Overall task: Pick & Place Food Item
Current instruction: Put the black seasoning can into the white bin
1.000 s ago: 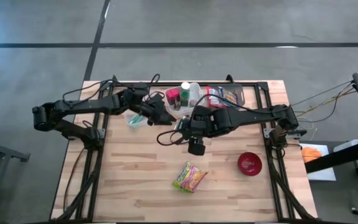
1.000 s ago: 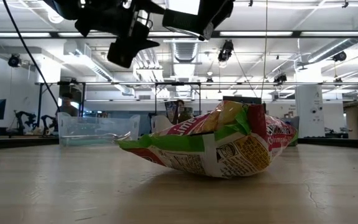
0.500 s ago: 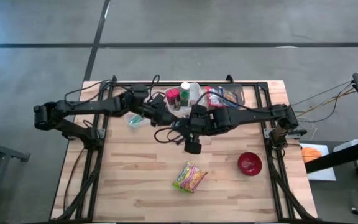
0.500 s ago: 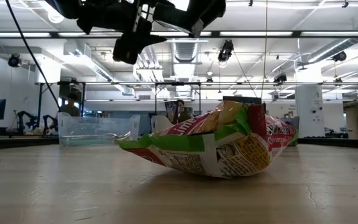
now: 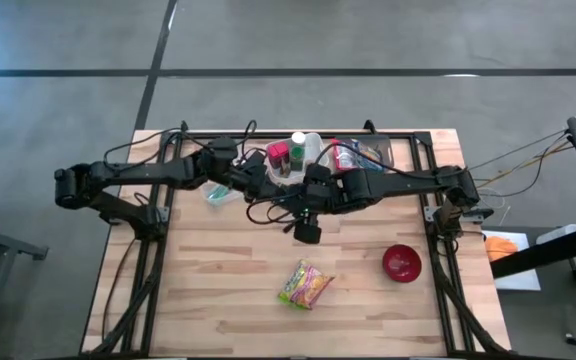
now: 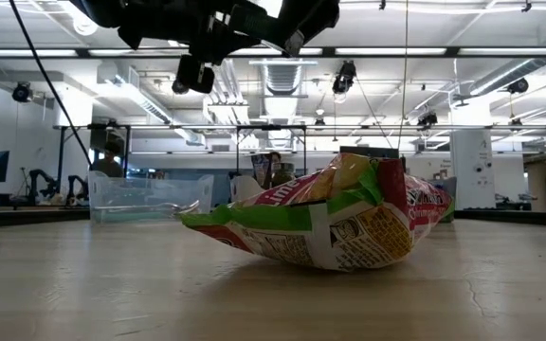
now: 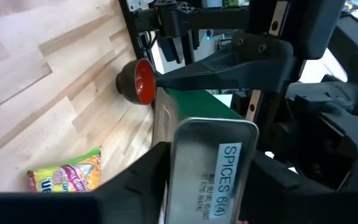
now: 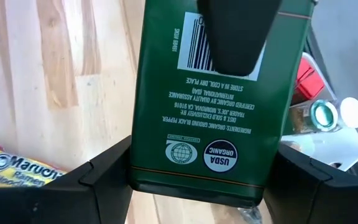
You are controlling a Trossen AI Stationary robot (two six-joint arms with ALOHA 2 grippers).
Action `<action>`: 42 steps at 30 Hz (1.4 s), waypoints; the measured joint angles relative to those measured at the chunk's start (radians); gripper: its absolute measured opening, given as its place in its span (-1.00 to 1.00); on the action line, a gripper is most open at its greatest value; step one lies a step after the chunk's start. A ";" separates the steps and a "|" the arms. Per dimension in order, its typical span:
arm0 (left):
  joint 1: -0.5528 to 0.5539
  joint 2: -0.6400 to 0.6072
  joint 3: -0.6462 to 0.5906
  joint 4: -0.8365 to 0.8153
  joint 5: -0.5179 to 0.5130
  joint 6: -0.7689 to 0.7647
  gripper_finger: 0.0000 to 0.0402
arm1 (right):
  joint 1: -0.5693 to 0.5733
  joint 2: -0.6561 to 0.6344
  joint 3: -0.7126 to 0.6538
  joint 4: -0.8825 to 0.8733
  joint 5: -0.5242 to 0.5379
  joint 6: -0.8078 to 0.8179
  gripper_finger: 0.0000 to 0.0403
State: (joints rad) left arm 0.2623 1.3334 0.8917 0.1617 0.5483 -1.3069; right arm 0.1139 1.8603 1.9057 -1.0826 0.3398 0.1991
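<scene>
right gripper (image 8: 197, 180) pinching green spice tin (image 8: 219, 93) mid-air | left gripper (image 7: 197, 180) closed on same tin | noodle packet (image 5: 306, 284) near front edge

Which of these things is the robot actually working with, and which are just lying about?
In the job: green metal pepper tin, clamped in the right gripper, with the left gripper at it too.
Lying about: yellow-green noodle packet, red bowl, clear plastic tub.
</scene>
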 joint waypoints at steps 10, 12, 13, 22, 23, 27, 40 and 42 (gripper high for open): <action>0.001 -0.001 0.000 0.015 0.003 0.017 -0.36 | 0.002 -0.018 0.000 0.008 0.008 0.056 0.61; 0.003 -0.003 0.000 0.017 0.002 0.017 -0.36 | 0.001 -0.033 0.000 -0.007 0.008 0.096 0.75; 0.007 -0.006 0.000 0.021 0.002 0.018 -0.36 | 0.001 -0.044 0.000 -0.009 0.008 0.123 0.80; 0.045 -0.062 0.000 0.130 -0.030 0.179 -0.36 | 0.038 -0.232 -0.002 0.042 0.098 0.454 0.89; 0.046 -0.066 0.000 0.165 -0.044 0.200 -0.36 | 0.043 -0.255 -0.002 0.077 0.113 0.469 0.89; 0.047 -0.071 0.000 0.368 -0.115 0.268 -0.36 | 0.049 -0.324 -0.004 0.275 0.152 0.479 0.89; 0.051 -0.061 0.035 0.596 -0.234 0.283 -0.36 | -0.087 -0.320 0.002 0.468 -0.006 0.610 0.90; 0.051 -0.061 0.043 0.601 -0.233 0.287 -0.36 | -0.105 -0.311 0.002 0.469 -0.037 0.617 0.90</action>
State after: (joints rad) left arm 0.3134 1.2727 0.9352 0.7624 0.3155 -1.0203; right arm 0.0087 1.5497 1.9072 -0.6136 0.3029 0.8160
